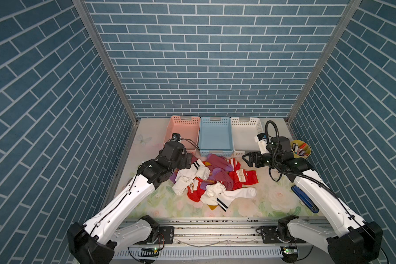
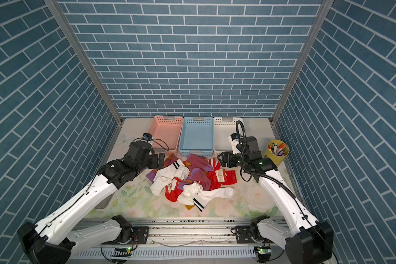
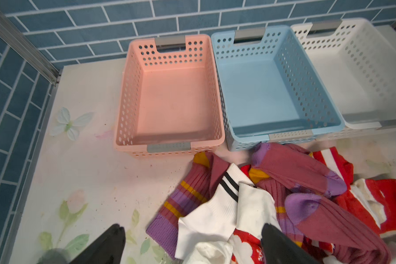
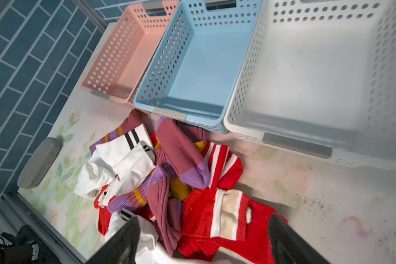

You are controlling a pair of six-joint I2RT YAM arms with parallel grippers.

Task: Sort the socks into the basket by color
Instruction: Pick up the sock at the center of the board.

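The socks point(image 1: 215, 180) lie in one tangled heap mid-table in both top views, also socks point(image 2: 190, 180). White ones with black cuff stripes point(image 3: 215, 205), maroon-purple ones with orange bands point(image 3: 290, 166) and red ones with white stripes point(image 4: 206, 214) are mixed together. Behind the heap stand a pink basket point(image 1: 185, 134), a blue basket point(image 1: 215, 137) and a white basket point(image 1: 244, 137), all with nothing inside. My left gripper point(image 3: 192, 228) hangs open over the heap's left edge, above a white sock. My right gripper point(image 4: 204, 219) is open over the red socks at the right edge.
A yellow cup of markers point(image 1: 301, 148) stands at the right, behind my right arm. A dark blue flat object point(image 1: 304, 198) lies under that arm near the right wall. A grey oval case point(image 4: 39, 162) rests by the left wall. Blue tiled walls enclose the table.
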